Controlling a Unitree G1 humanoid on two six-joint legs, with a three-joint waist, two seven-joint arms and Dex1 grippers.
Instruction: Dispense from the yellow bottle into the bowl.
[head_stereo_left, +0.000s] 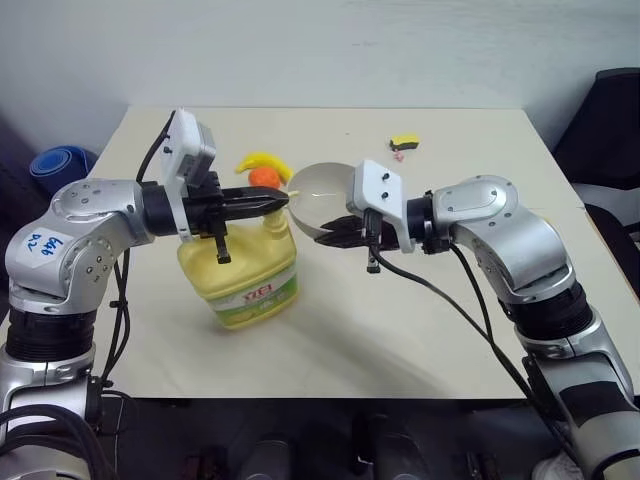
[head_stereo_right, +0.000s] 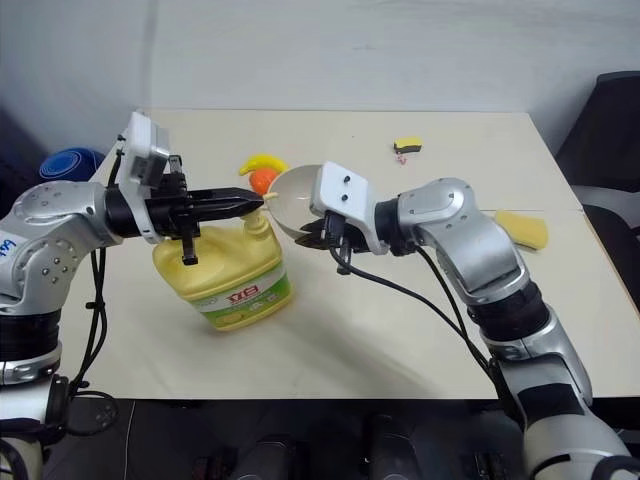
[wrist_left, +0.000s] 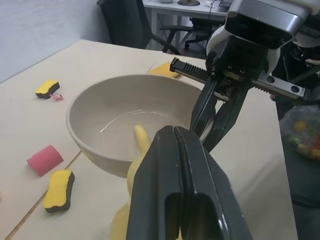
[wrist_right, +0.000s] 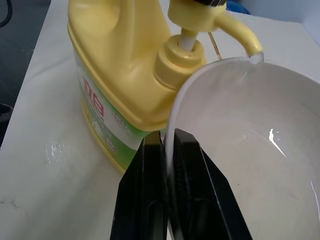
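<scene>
While the clenched left claw tops the yellow bottle, the right claw grips the bowl.

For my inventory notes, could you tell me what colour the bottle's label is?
Green and white with red lettering, on the yellow bottle; the right eye view shows it best.

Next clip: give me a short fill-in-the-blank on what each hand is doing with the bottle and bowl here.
1. The right hand is shut on the rim of the ____.
2. The left hand, fingers shut, rests on the ____ top of the yellow bottle.
3. The bottle's spout reaches over the rim of the bowl, which is held ____ the table.
4. The bottle stands ____ on the table.

Missing words: bowl; pump; above; upright
</scene>
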